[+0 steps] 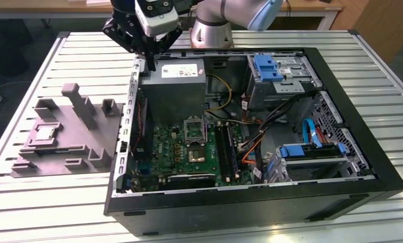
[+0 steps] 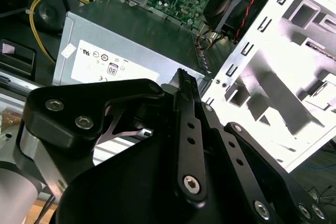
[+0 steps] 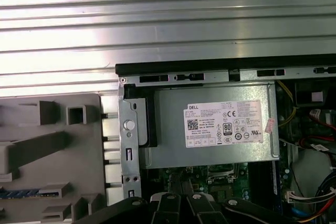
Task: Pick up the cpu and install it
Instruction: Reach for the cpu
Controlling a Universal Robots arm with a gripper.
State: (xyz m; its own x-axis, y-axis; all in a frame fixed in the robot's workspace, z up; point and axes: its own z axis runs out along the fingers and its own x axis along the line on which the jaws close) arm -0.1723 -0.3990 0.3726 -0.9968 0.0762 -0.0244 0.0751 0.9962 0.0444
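While the cpu (image 1: pixel 44 133) lies flat in a shallow pocket of the grey fixture block (image 1: pixel 80 147), it is outside the computer case (image 1: pixel 255 207), beyond the case's wall toward the exterior view's left, and nothing touches it. The fixture block sits just beside the case's perforated metal edge, and both rest on the slatted metal table (image 1: pixel 59 207). Inside the case the green motherboard (image 1: pixel 181 152) lies flat with a metal-framed socket (image 1: pixel 195 129) on it. The grey power supply (image 1: pixel 177 86) fills the case's far corner. The gripper (image 1: pixel 146 53) hangs above that corner of the case, over the power supply's edge and well apart from the cpu. Its jaws are drawn together with no real gap, and in both wrist views nothing is held between them.
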